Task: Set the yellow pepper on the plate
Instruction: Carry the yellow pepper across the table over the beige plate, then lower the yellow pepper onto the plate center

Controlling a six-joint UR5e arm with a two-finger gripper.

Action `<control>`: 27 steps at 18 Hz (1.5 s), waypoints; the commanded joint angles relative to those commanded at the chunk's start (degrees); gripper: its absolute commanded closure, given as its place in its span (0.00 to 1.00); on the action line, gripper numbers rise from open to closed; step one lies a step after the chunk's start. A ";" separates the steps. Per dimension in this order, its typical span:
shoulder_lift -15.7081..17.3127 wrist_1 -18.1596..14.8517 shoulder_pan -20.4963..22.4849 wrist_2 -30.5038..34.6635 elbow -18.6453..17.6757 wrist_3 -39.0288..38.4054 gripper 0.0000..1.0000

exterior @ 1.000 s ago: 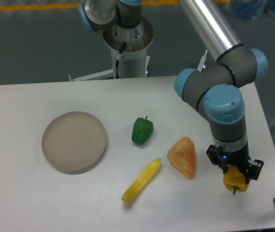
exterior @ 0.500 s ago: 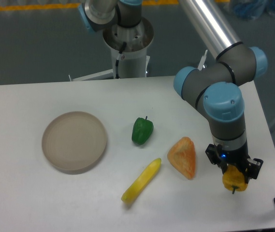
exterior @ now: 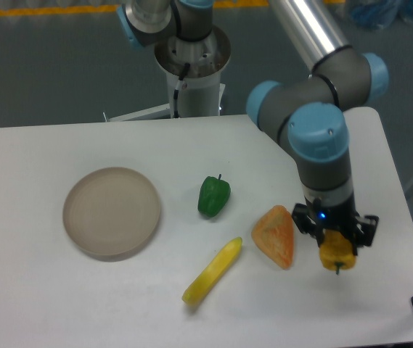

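At right of the table, my gripper [exterior: 336, 248] grips the yellow pepper [exterior: 336, 254]; carry to the plate [exterior: 111, 212] is not yet done.

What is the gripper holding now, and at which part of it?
The gripper holds the yellow pepper. Its jaws close on the pepper's upper body from two sides, and the stem points down.

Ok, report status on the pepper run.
Gripper shut on yellow pepper, lifted off the table. Plate empty, far left. Orange wedge and green pepper sit between.
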 joint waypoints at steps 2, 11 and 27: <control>4.30 -0.44 -0.79 -3.36 -4.57 -4.05 0.62; 12.15 -0.53 -16.16 -7.24 -15.49 -26.29 0.62; 5.48 0.17 -29.27 -6.98 -20.68 -33.61 0.62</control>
